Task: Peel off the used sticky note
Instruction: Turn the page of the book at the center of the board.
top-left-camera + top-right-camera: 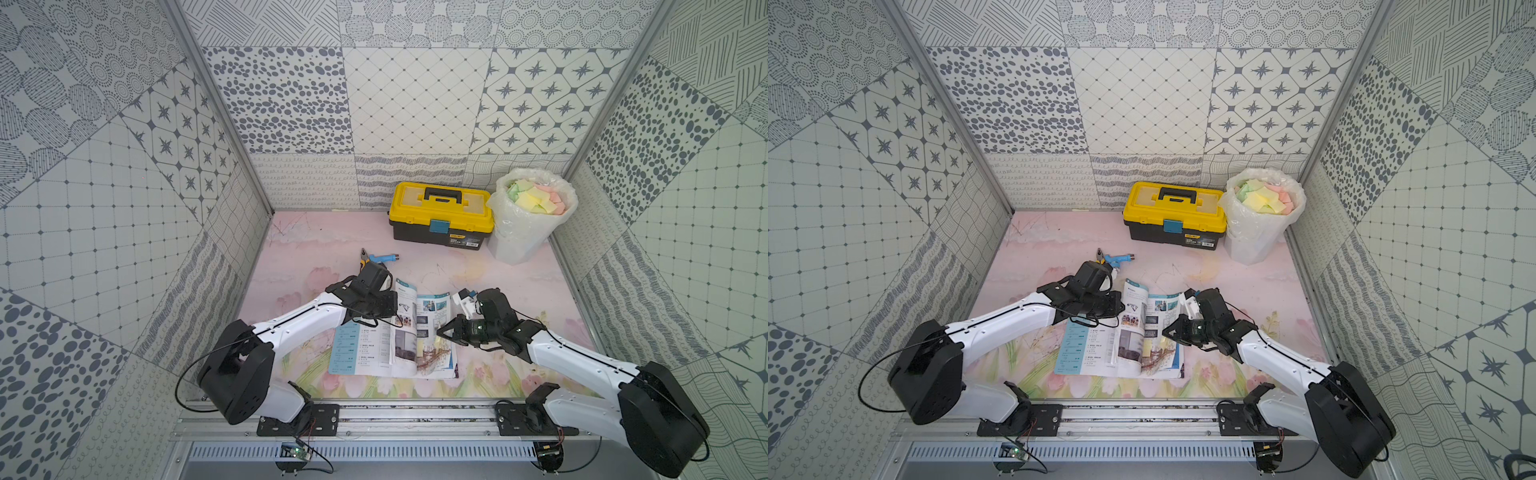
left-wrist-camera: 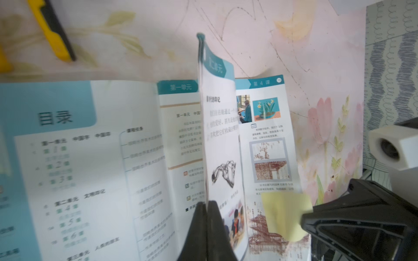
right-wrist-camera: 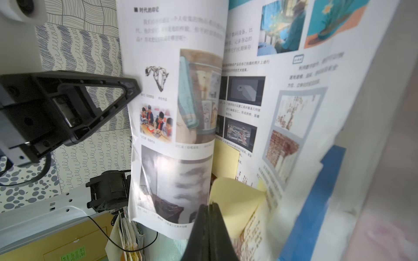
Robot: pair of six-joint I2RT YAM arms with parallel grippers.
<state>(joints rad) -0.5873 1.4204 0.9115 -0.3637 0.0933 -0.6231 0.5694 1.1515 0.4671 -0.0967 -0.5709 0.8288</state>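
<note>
Sticky note (image 3: 235, 198), pale yellow, is pinched at its raised edge by the right claw (image 3: 209, 206), whose jaws are pressed together on it. The note curls up off the book's right-hand page, and its far edge meets the paper just past the claw tips. A second yellow note (image 3: 226, 158) lies flat on the same page just beyond it, toward the spine.

Just beside it, the left claw (image 2: 207, 203) is clamped on the edge of a single page (image 2: 221, 135), holding that leaf upright between the two claws.

Under both claws the book (image 1: 365, 349) lies open on the floral table (image 1: 299, 249). Pliers (image 1: 365, 255) lie just beyond the left claw. Well beyond the right claw stand a yellow toolbox (image 1: 440, 216) and, just beside it, a bag-lined bin (image 1: 519, 241) full of coloured notes.
</note>
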